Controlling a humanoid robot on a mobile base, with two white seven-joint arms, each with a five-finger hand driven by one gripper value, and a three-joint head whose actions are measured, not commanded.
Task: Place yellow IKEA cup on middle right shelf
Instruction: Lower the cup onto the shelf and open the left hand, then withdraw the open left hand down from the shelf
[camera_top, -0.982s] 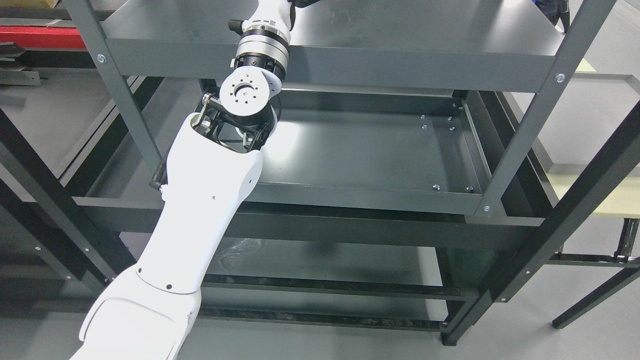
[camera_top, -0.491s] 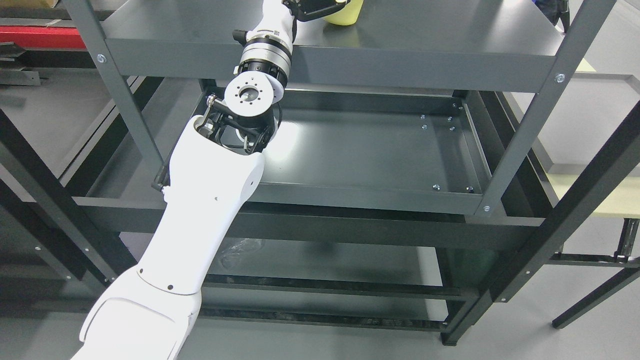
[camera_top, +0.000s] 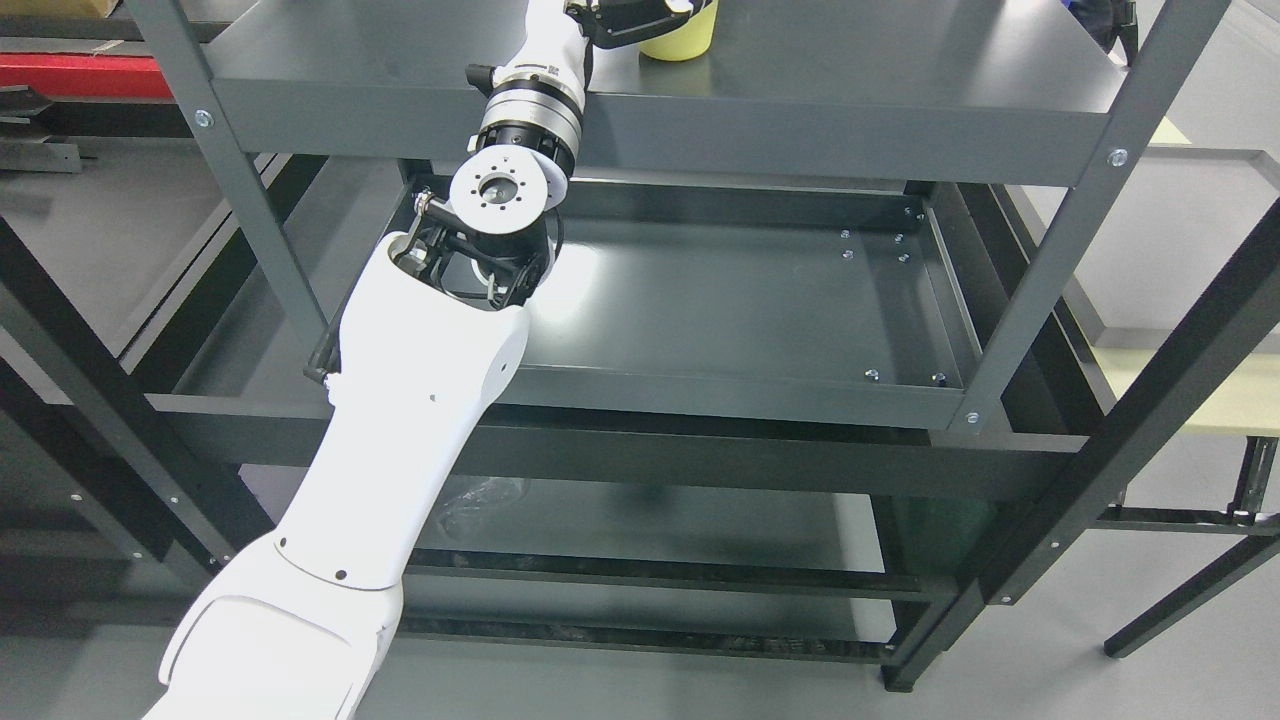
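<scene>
**Cup coming down onto the upper shelf**

Since half a second ago the yellow cup (camera_top: 682, 38) has dropped lower into view, and my wrist has barely shifted. Starting at seven o'clock, my left arm (camera_top: 400, 400) rises from the lower left, crosses the front lip of the shelf below (camera_top: 740, 300) and reaches over the upper shelf (camera_top: 900, 70). At twelve o'clock my left hand (camera_top: 632, 18) is mostly cut off by the top edge; dark fingers lie against the cup's side as it opens to let go of the cup, though the grip itself is barely visible. The cup's base looks to be at or just above the upper shelf surface; I cannot tell whether it touches. Toward three o'clock, the right side of the shelf below lies bare. My right hand is out of view.

The risk: as I let go here, a knock from my fingers could tip the cup.
</scene>
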